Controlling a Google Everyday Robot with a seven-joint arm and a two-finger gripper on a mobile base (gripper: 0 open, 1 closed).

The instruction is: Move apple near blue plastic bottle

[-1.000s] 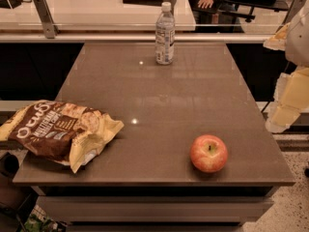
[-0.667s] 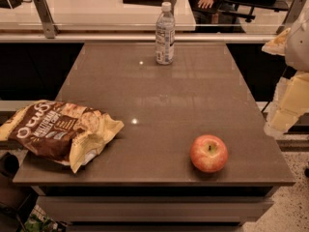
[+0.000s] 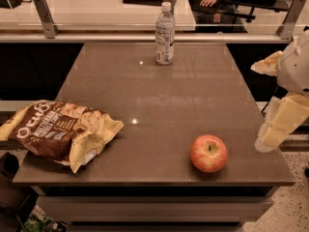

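The red apple (image 3: pixel 208 152) with yellowish patches sits upright on the brown table (image 3: pixel 159 105), near the front right corner, stem up. The clear plastic bottle (image 3: pixel 165 34) with a white cap and pale label stands at the table's far edge, centre. My gripper (image 3: pixel 270 134) hangs just off the table's right edge, to the right of the apple and slightly above table level, apart from it. It holds nothing that I can see.
A crumpled brown and yellow chip bag (image 3: pixel 60 132) lies at the front left, overhanging the table's left edge. A glass rail with metal posts (image 3: pixel 44 16) runs behind the table. A person's hand (image 3: pixel 209 0) rests on a desk beyond.
My gripper has moved slightly down and to the left along the table's right edge. The apple, bottle and chip bag have not moved.
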